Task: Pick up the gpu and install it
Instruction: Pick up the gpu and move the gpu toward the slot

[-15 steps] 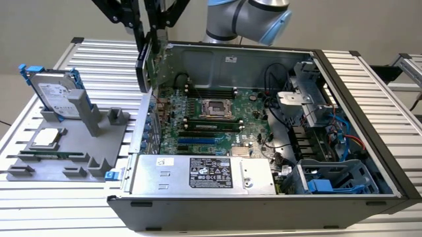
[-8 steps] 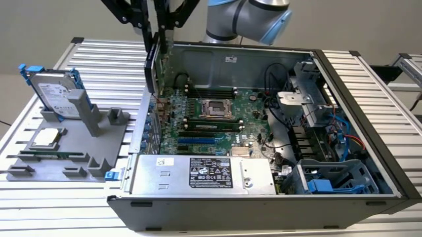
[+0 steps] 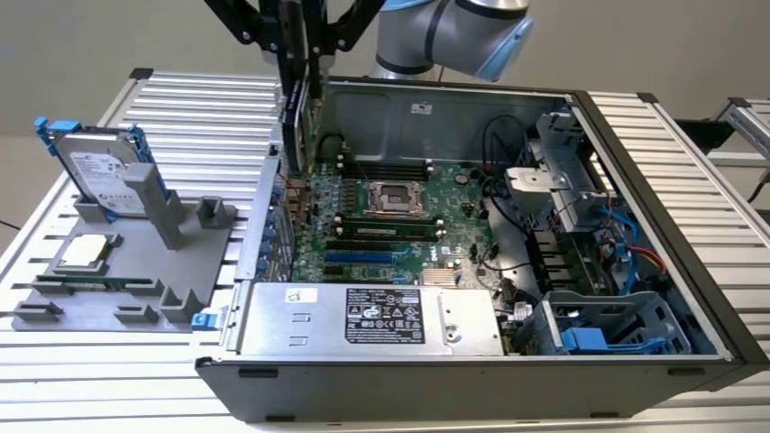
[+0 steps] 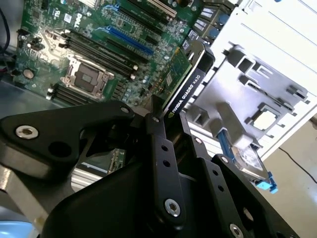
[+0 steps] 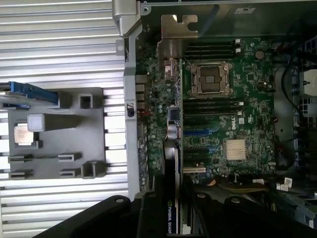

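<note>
Exterior view, pincer: the gripper (image 3: 297, 41) hangs at the top of the frame, left of centre, pinched on the upper edge of the gpu (image 3: 298, 108).
Exterior view, gpu: it hangs on edge and upright over the near-wall side of the motherboard (image 3: 385, 216), and looks not yet seated.
Exterior view, room: the case wall (image 3: 259, 216) stands just beside the card on the exterior view's left. The power supply (image 3: 361, 316) lies across the lower frame. The grey fixture (image 3: 121, 271) with the hard drive (image 3: 103, 171) sits outside the case, well apart.
Second wrist view, grip: the black fingers (image 4: 157, 134) are pressed against the gpu (image 4: 185, 82), with the card's black cooler edge running away from the gripper (image 4: 166, 116).
First wrist view, alignment: the gpu (image 5: 173, 124) shows edge-on, running from the gripper (image 5: 171, 208) to its silver bracket (image 5: 176, 34), between the case wall (image 5: 130, 124) and the blue slot (image 5: 195, 133).
Risk, bracket: with so little room at the wall, the bracket could catch on the wall's edge.
Risk, tilt: a slightly tilted card may miss the slot and scrape board parts.
Risk, slip: the narrow edge pinch may let the card twist.
</note>
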{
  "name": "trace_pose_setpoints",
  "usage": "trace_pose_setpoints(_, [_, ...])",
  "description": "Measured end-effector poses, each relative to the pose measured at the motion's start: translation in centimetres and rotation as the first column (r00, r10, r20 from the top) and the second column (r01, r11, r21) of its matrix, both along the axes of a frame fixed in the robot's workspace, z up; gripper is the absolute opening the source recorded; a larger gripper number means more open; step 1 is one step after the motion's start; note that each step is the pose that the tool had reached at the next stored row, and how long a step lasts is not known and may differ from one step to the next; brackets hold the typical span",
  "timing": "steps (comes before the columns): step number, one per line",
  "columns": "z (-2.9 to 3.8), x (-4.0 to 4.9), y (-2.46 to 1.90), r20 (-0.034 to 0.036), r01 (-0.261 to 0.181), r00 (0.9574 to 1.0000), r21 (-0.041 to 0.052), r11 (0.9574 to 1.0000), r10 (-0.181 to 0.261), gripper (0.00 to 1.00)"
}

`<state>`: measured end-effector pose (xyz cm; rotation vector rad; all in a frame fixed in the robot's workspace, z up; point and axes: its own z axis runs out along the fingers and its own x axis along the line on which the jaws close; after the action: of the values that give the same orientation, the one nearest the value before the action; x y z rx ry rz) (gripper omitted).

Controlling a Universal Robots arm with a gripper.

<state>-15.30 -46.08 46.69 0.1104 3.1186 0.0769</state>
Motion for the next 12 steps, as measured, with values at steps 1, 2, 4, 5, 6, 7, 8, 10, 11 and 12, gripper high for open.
trace_pose_setpoints(1, [0.0, 0.15, 0.0, 0.0, 0.0, 1.0, 0.0, 1.0, 0.0, 0.0])
trace_pose_setpoints(2, [0.0, 0.29, 0.0, 0.0, 0.0, 1.0, 0.0, 1.0, 0.0, 0.0])
trace_pose_setpoints(4, [0.0, 0.58, 0.0, 0.0, 0.0, 1.0, 0.0, 1.0, 0.0, 0.0])
trace_pose_setpoints(5, [0.0, 0.73, 0.0, 0.0, 0.0, 1.0, 0.0, 1.0, 0.0, 0.0])
trace_pose_setpoints(6, [0.0, 0.86, 0.0, -0.0001, 0.0, 1.0, 0.0001, 1.0, 0.0, 0.0])
trace_pose_setpoints(7, [0.01, 1.01, 0.0, -0.0001, 0.0, 1.0, -0.0001, 1.0, 0.0, 0.0])
trace_pose_setpoints(8, [0.0, 1.13, 0.0, -0.0001, 0.0, 1.0, 0.0, 1.0, 0.0, 0.0])
trace_pose_setpoints(10, [0.0, 1.4, 0.0, 0.0, 0.0, 1.0, 0.0, 1.0, 0.0, 0.0])
trace_pose_setpoints(11, [0.0, 1.53, 0.0, 0.0, 0.0, 1.0, 0.0001, 1.0, 0.0, 0.0])
trace_pose_setpoints(12, [0.0, 1.65, 0.0, 0.0, 0.0, 1.0, 0.0001, 1.0, 0.0, 0.0])
